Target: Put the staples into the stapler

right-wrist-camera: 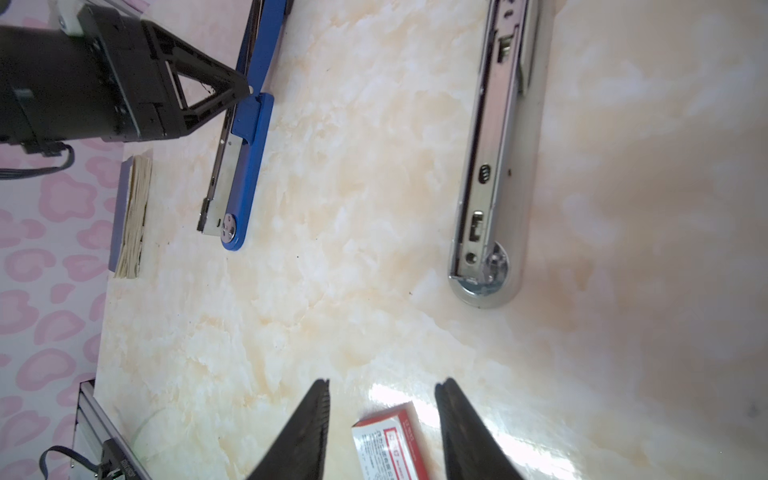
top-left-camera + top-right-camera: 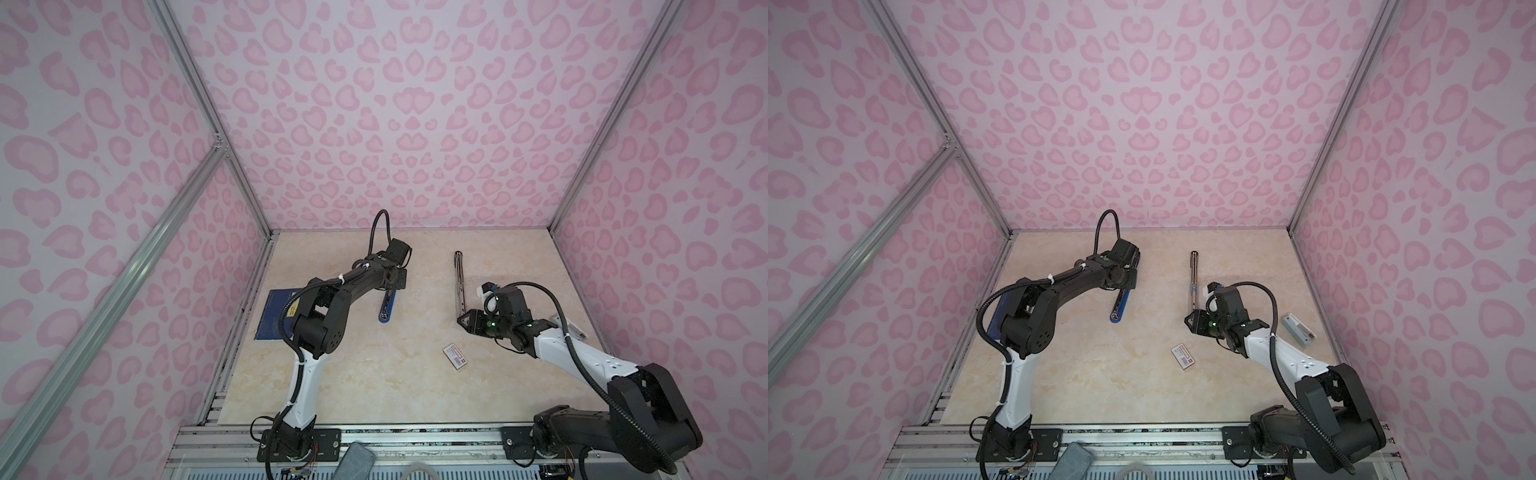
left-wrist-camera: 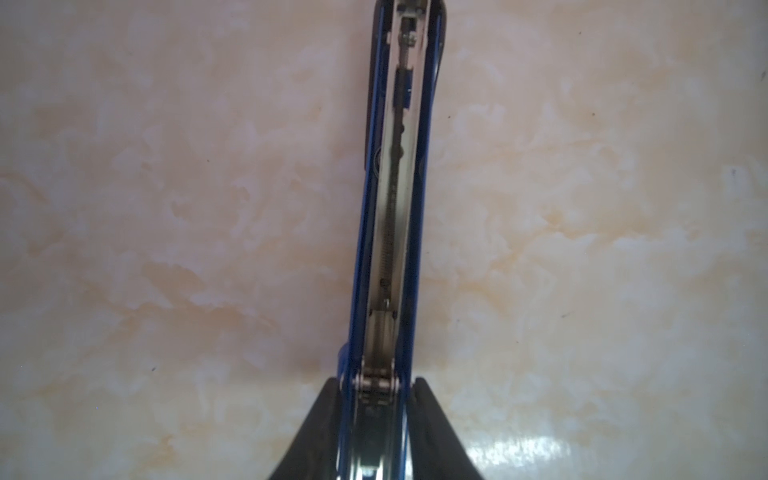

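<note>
Left gripper (image 3: 376, 380) opening around blue stapler (image 3: 395, 208), right gripper (image 1: 384, 382) wide near box (image 1: 386, 440), staples (image 2: 1292, 325) clearest in a top view

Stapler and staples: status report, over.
Left gripper opening around blue stapler, magazine exposed. Right gripper open near red-label box. Staples tray beside right arm, untouched. Silver stapler lies between.

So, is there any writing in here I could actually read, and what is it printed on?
Small white box with a red label, on the table: lines of print and a red-framed mark, too blurred to read.
Grey and white box near the right wall: a red-marked label, too small to read.
No word, brand or number here is legible.
</note>
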### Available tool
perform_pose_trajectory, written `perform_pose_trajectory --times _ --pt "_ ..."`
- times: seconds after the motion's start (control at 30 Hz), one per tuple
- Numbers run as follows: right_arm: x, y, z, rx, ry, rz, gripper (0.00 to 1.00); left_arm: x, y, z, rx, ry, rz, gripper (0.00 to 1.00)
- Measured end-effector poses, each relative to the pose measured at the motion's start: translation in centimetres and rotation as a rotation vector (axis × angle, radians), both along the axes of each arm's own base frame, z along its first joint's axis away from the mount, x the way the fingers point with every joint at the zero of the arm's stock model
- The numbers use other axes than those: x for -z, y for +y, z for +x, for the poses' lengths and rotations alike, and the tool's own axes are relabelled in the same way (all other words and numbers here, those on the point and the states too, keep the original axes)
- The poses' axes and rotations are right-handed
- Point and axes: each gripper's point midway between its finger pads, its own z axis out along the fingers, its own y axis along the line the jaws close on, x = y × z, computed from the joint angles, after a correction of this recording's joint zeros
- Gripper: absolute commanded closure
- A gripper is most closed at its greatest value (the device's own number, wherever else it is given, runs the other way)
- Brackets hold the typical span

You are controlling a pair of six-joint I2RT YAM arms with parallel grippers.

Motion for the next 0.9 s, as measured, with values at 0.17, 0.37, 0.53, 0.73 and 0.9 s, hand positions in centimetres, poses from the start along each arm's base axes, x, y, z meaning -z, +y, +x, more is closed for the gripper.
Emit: perform_pose_trajectory --times 0.17,0.37,0.53,0.73,0.9 --pt "0.4 1.2 -1.1 -0.067 0.016 -0.105 0.43 -0.2 0.5 -0.2 -0.005 0.007 0.004 0.37" --pt "1.6 2.5 -3.6 -0.155 0.046 -0.24 0.38 -3.9 1.2 -2.2 -0.001 -0.025 -0.036 0.35" --pt "3.4 2.5 -5.4 -0.191 0.079 -0.358 0.37 -5.7 2.4 -5.9 0.004 -0.026 -0.09 0.35" --pt "5.7 3.0 -7.5 -0.261 0.118 -0.472 0.39 -5.6 4.1 -10.2 -0.003 -0.003 -0.13 0.35" --pt "6.4 3.1 -7.6 -0.277 0.11 -0.549 0.44 -4.9 4.8 -12.1 -0.015 0.018 -0.149 0.36"
